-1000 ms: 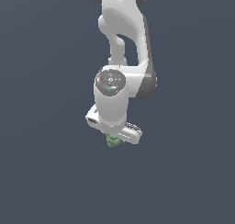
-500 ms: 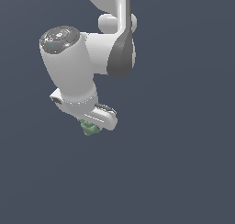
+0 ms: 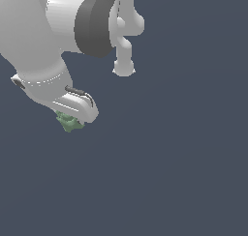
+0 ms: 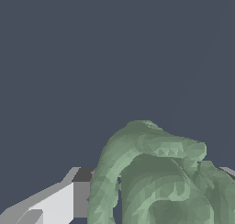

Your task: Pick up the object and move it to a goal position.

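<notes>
The object (image 3: 69, 122) is a small, lumpy, muted-green thing. It pokes out from under my white gripper (image 3: 67, 117) at the exterior view's left. The gripper is shut on it and holds it off the ground, about midway down the frame. The white hand hides the fingers and most of the object in that view. In the wrist view the object (image 4: 156, 177) fills the near part of the picture, with one white and grey finger (image 4: 59, 202) beside it and touching it.
A plain dark grey-blue ground fills both views. The arm's large white and dark grey links (image 3: 92, 22) fill the upper part of the exterior view's left. No other objects show.
The arm has swung toward the exterior view's left and much closer to the camera, carrying the green object with it. The grip has stayed shut on the object.
</notes>
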Tool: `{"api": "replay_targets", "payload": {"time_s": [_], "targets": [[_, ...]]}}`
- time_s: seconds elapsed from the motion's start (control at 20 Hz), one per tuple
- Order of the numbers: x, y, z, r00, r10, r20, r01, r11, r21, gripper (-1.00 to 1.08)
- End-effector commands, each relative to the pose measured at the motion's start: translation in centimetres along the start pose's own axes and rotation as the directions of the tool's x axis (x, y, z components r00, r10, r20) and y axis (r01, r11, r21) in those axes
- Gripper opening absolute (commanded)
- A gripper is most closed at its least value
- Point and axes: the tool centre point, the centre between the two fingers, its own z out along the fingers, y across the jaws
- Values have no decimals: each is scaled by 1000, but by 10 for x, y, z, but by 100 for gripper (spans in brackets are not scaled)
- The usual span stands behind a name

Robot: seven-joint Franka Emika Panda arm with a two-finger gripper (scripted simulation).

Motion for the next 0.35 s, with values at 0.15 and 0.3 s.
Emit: {"api": "replay_targets", "payload": {"time_s": [0.15, 0.3], "targets": [[5, 12, -14, 1000, -2, 1, 2, 1000, -1, -100], [6, 14, -15, 1000, -2, 1, 2, 1000, -1, -100]]}}
